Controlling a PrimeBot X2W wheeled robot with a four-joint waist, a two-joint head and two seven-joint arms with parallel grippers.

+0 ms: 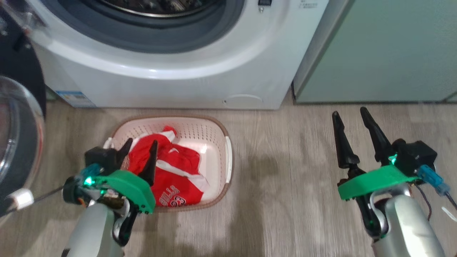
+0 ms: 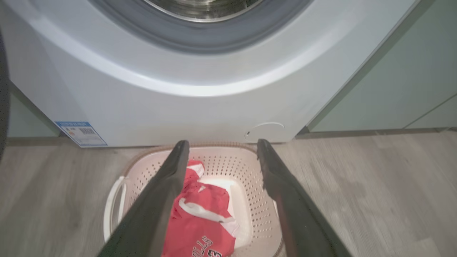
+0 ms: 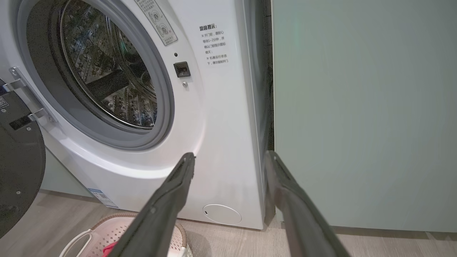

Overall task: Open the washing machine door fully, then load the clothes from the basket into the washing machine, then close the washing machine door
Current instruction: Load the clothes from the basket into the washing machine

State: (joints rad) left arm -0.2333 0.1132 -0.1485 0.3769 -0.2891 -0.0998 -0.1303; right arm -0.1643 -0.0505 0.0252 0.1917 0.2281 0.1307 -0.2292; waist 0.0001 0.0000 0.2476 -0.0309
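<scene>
Left gripper (image 1: 141, 142) is the nearest thing to me and the one that matters. Its jaws are spread wide with nothing between them, hanging over the near-left part of the basket (image 1: 200, 132). The red jersey (image 1: 171, 171) is bunched up in the left half of that basket, and the heap's long side runs roughly near to far, from the lettering at my end up to a little peak by the far wall. In the left wrist view the jersey (image 2: 200, 217) sits under the fingers and back towards the wrist, with one finger crossing its edge. So I reckon the grab is more of a drop down than a reach forward. I can't tell how high the tips are above the cloth. The right gripper (image 1: 349, 111) is also wide open and holding nothing, but it's well off to the right over bare floor (image 1: 285, 160), so the left arm is the obvious pick. Beyond the basket, the washing machine (image 1: 178, 85) has its door (image 1: 14, 142) swung out to the left, and the drum (image 3: 107, 71) looks empty. The green cabinet (image 1: 375, 50) is beside it.
</scene>
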